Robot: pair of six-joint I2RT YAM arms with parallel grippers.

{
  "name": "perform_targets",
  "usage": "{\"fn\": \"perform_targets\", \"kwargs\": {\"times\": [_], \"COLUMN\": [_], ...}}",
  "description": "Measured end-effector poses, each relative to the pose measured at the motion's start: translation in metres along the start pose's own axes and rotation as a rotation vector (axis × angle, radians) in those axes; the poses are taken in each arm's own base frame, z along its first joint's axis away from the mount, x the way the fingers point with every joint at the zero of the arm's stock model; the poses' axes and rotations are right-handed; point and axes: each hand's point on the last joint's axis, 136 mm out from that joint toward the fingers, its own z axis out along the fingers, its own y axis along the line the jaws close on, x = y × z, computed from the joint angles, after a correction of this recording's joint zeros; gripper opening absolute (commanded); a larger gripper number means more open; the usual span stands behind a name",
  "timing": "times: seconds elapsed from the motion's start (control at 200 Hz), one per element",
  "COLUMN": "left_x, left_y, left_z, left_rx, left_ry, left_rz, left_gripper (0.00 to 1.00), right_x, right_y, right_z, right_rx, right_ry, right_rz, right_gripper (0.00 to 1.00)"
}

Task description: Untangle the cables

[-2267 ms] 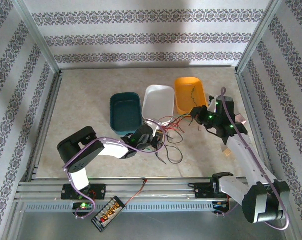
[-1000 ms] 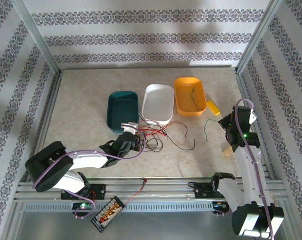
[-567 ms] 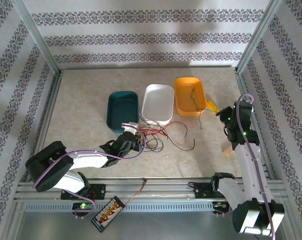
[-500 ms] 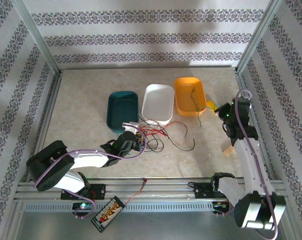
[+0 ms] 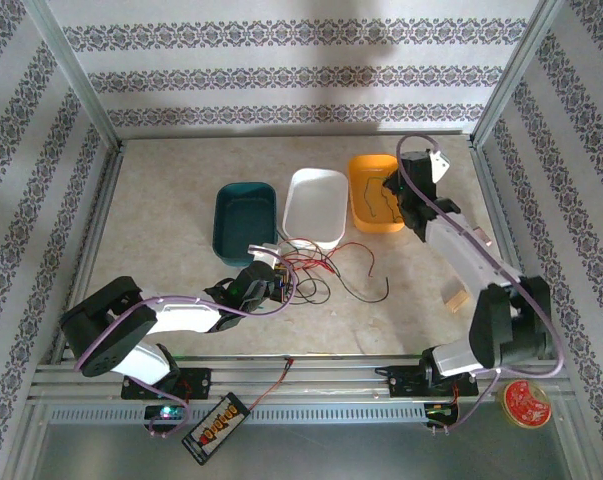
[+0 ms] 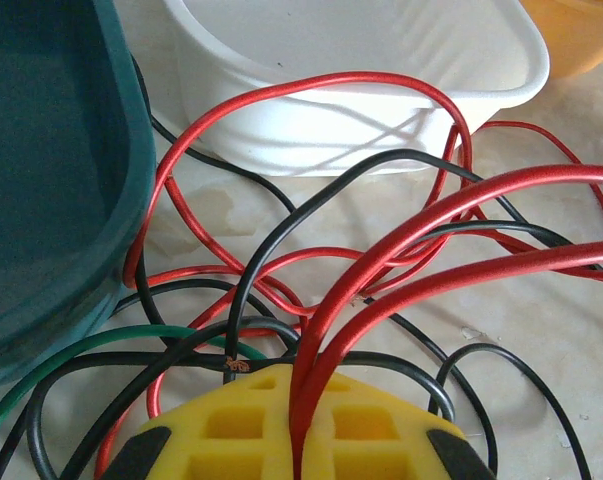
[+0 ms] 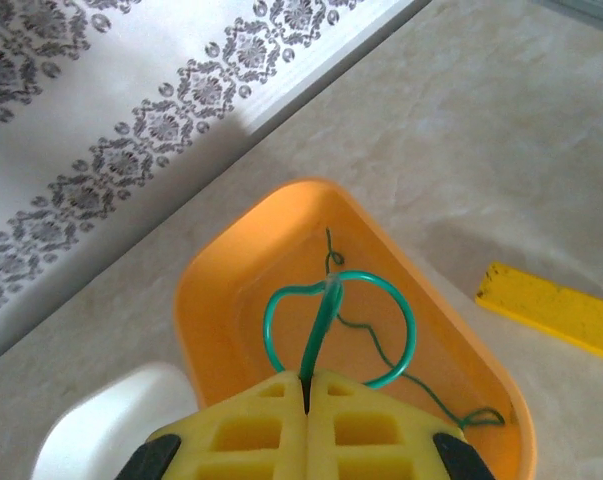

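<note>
**Release low**

The right gripper (image 7: pixel 306 385), pinched on a thin green wire loop (image 7: pixel 399 305), hangs over the orange plastic tray (image 7: pixel 196 290); lower before releasing. Left of that tray, the left gripper (image 6: pixel 299 440) clamps the tangle's thin red wires (image 6: pixel 401 240).

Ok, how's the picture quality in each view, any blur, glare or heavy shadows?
Top view: even light, sharp, faint shadow bands on the back wall. Left wrist: the red cables nearest the lens look slightly soft; thin shadows cross the white tray. Right wrist: green wire and orange tray crisp, no glare.
</note>
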Motion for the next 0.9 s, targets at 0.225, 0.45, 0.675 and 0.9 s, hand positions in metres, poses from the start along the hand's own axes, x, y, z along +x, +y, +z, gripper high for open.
{"fn": "perform_targets", "kwargs": {"times": [0.225,0.45,0.675,0.9], "left_x": [-0.002,0.0,-0.005,-0.015], "left_y": [-0.003,-0.006,-0.015,-0.037], "left_z": [0.001,0.004,0.008,0.014], "left_rx": [0.008,0.017,0.046,0.131], "left_ry": [-0.001,0.011,0.013,0.003], "left_rz": [-0.001,0.001,0.004,0.007], "left_gripper": [0.0,0.0,0.0,0.52], "right_x": [0.014,0.037,0.037,0.084], "right_y": [0.014,0.017,0.015,0.048], "right_z": [0.05,0.058,0.014,-0.076], "right_rx": [0.036,0.006,-0.062,-0.329], "right_ry": [0.05,0.147,0.156,0.257], "right_rz": [-0.009,-0.01,-0.021,-0.189], "right_gripper": [0.32,0.5,0.51,0.51]}}
